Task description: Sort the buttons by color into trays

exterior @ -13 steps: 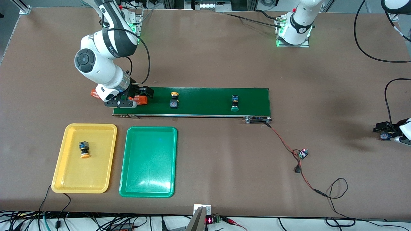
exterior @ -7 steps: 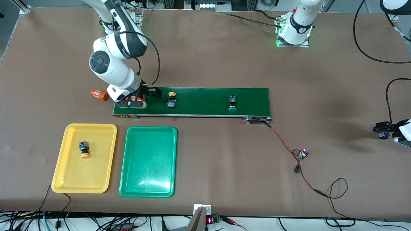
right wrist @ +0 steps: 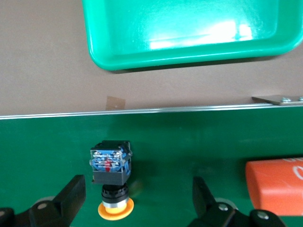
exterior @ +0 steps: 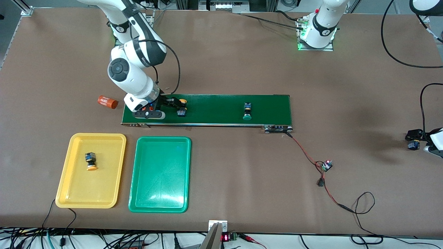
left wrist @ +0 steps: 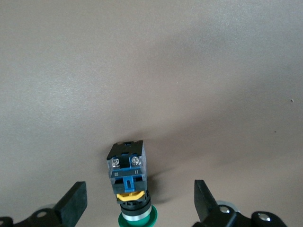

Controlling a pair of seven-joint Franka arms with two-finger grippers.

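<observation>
A yellow-capped button (exterior: 182, 107) lies on the dark-green belt (exterior: 214, 103), between the fingers of my open right gripper (exterior: 176, 105). In the right wrist view this button (right wrist: 111, 172) sits between the spread jaws of the right gripper (right wrist: 137, 189), untouched. A green-capped button (exterior: 246, 112) rides farther along the belt. Another yellow-capped button (exterior: 90, 161) lies in the yellow tray (exterior: 69, 188); the green tray (exterior: 159, 193) beside it holds nothing. My left gripper (exterior: 414, 140) is open at the left arm's end of the table, astride a green-capped button (left wrist: 129, 177) on the bare tabletop.
An orange cylinder (exterior: 107, 102) lies on the table off the belt's end, and a second orange cylinder (right wrist: 277, 184) lies on the belt beside my right gripper. Red and black wires with a small circuit board (exterior: 326, 165) trail from the belt's motor end (exterior: 277, 129).
My right arm has swung along the belt from its end to the yellow-capped button. Both buttons on the belt have drifted toward the right arm's end. The left gripper shifted slightly.
</observation>
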